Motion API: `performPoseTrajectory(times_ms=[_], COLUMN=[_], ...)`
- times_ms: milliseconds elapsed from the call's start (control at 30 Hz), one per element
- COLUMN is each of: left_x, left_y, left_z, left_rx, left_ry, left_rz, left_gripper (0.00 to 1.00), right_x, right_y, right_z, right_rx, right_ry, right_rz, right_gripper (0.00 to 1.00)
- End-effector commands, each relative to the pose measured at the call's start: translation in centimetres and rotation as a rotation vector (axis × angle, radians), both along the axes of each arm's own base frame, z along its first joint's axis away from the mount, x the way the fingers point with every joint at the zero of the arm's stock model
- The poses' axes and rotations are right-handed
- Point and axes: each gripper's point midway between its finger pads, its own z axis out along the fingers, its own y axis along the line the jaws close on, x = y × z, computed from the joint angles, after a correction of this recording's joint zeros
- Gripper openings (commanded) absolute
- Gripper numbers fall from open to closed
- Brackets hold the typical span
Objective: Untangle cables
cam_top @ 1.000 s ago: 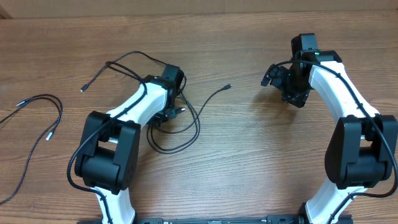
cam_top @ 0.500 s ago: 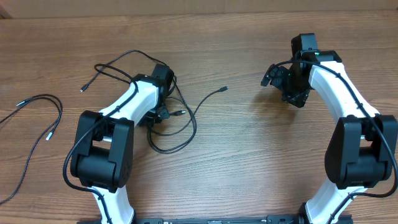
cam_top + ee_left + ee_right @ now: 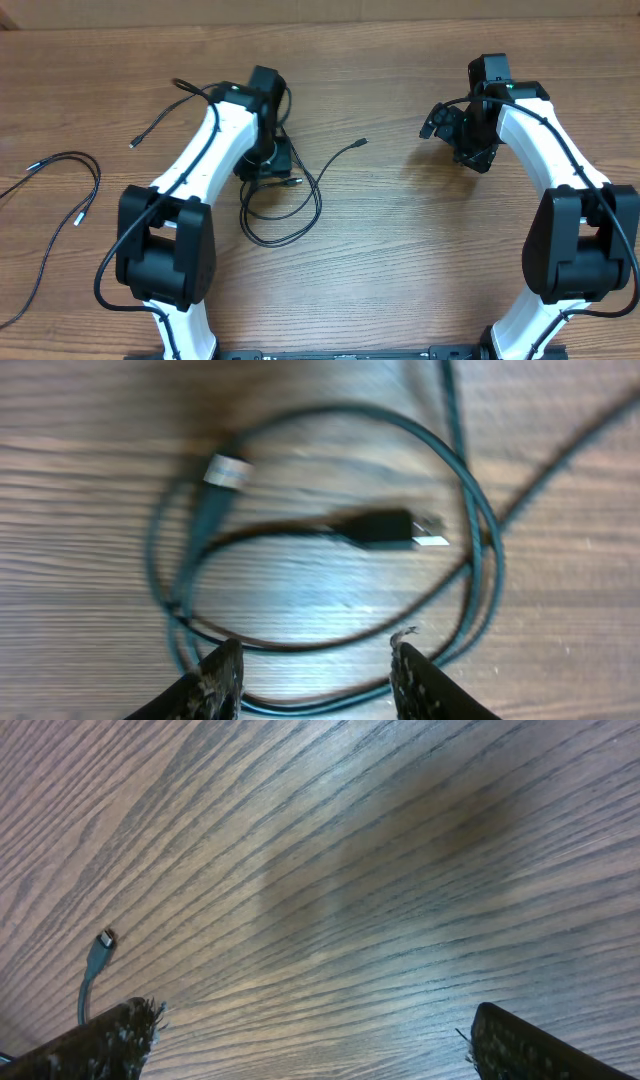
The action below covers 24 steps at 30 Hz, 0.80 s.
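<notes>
The left gripper hangs over a bundle of cables that lies left of the middle of the wooden tabletop. In the overhead view its black body shows beyond the end of its own white arm. From the left wrist camera its fingertips stand partly apart with bare wood between them, gripping nothing. A strand of the round loop runs across the tabletop just below the tips. Inside that loop lies a black plug with a silver end pointing right. Up and to its left is a blurred connector with a pale band. From above, the bundle trails one free end toward the middle of the tabletop, and another strand runs off up and to the left. A separate thin cable with silver tips lies well apart near the left edge, curving down toward the front. The right gripper is over on the right side of the tabletop, away from the bundle. Its fingers are spread wide to the two lower corners of its wrist view, with only wood grain between them and nothing held. A single cable tip shows at the left of that view, near the left finger but not touching it.
</notes>
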Motion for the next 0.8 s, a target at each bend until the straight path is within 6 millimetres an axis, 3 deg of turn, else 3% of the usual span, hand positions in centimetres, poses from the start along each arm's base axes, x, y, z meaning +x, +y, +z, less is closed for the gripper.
performPoseTrajectory(times_ms=[0,400,767], left_x=[-2.2,-6.5,-7.0], left_y=[-2.3,-6.2,-9.8], left_z=[-0.7,-3.9,-4.0], left_rx=[-0.029,-0.009,-0.032], left_ry=[0.038,0.081,0.018], left_rz=[-0.088,-0.168,-0.267], left_gripper=[0.49,0.33,0.33], right_x=[0.3,0.3,0.3], right_y=[-0.1,-0.1,-0.1], right_z=[0.2,0.2,0.2], right_rx=[-0.006,-0.006,-0.006], right_ry=[-0.011,-0.011,-0.011], right_rz=[0.0,0.0,0.0], right_gripper=[1.0,1.0,1.0])
